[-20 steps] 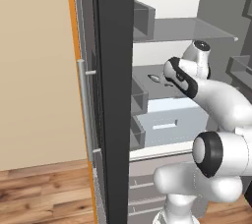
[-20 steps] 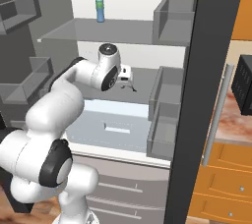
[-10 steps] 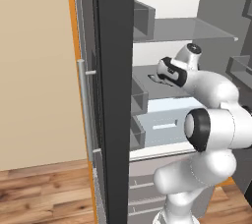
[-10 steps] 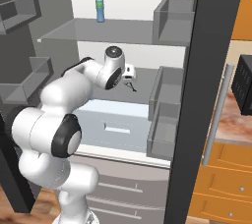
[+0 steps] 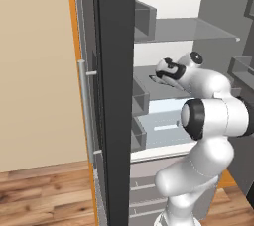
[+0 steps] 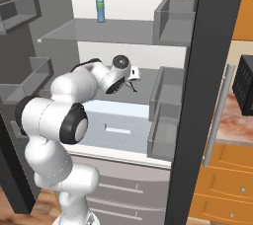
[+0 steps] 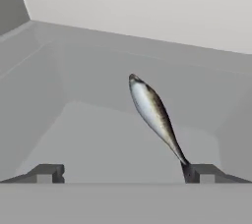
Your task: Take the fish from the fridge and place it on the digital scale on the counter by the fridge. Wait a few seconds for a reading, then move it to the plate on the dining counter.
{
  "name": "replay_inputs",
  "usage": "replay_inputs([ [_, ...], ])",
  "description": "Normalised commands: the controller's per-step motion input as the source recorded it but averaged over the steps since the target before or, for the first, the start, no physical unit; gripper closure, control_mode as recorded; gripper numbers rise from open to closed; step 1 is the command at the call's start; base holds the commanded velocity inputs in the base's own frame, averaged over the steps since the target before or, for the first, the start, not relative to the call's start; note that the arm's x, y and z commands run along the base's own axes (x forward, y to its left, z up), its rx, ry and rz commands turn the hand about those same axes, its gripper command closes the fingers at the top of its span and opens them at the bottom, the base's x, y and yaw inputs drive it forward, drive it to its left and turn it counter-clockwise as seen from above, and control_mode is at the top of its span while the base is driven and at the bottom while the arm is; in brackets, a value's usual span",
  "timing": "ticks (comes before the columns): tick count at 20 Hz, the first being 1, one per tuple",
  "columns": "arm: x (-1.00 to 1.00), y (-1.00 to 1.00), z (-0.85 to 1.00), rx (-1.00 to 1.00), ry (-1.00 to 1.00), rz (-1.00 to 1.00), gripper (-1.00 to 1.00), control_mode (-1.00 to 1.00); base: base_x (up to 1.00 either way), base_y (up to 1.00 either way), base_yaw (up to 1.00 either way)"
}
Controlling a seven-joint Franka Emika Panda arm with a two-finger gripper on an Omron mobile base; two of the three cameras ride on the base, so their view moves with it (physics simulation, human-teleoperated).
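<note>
The fish (image 7: pixel 152 112), small, grey and silvery, lies flat on a grey shelf (image 7: pixel 93 139) inside the open fridge (image 5: pixel 116 96). In the hand view my gripper (image 7: pixel 124 174) is open just short of the fish. The fish's tail reaches the right fingertip (image 7: pixel 202 173), while the left fingertip (image 7: pixel 47 173) stands well apart. Nothing is held. In the base views my gripper (image 5: pixel 166 71) (image 6: pixel 131 77) reaches in over the middle shelf of the fridge (image 6: pixel 197 71).
A green-and-blue bottle (image 6: pixel 100 7) stands on the upper shelf. A pale drawer (image 6: pixel 116 125) sits below the hand. Grey door bins (image 6: pixel 168 105) hang to the right. The black microwave (image 6: pixel 244 86) rests on the marbled counter (image 6: pixel 230 123) beyond the right door.
The hand has pushed a little deeper into the fridge over the shelf, and the arm's elbow has risen. The jaws stayed open.
</note>
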Motion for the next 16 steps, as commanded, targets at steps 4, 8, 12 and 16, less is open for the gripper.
replay_inputs([
  [4,0.42,-0.09,-0.15,0.0,-0.03,0.06,-1.0,-1.0,0.0,0.0,0.0],
  [8,0.44,-0.15,-0.09,0.0,0.0,0.04,-1.0,-1.0,0.0,0.0,0.0],
  [12,0.47,-0.11,-0.03,0.0,0.0,0.03,-1.0,-1.0,0.0,0.0,0.0],
  [16,0.43,-0.01,-0.06,0.0,0.0,0.03,-1.0,-1.0,0.0,0.0,0.0],
])
